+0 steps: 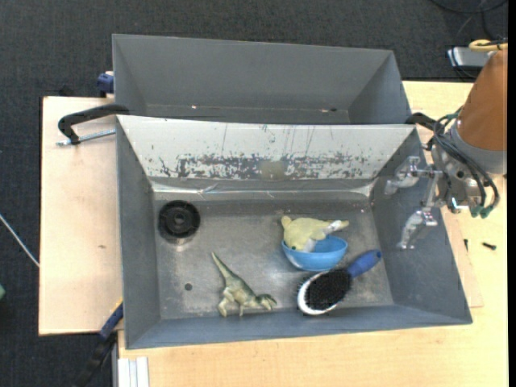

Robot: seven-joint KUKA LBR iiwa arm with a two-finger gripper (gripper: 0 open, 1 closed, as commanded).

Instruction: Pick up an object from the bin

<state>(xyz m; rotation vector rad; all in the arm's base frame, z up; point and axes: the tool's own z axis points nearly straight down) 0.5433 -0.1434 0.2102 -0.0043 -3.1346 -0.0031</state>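
Nothing was lifted yet: the tool (409,204) hung spread and empty over the bin's (439,285) right wall, with the blue-handled hairbrush (329,289) nearest and the blue bowl (316,255) and toy dinosaur (239,293) lying on the floor.

— Any writing to read here?
— None. The dark marks along the bin's back wall (266,166), up and to the left of the pincer (409,208), are scuffs and streaks, not letters.
— And the brush (326,290) or the blue bowl (316,256), down and to the left of the pincer?
— Both look plain. No label, brand or number can be made out on either.
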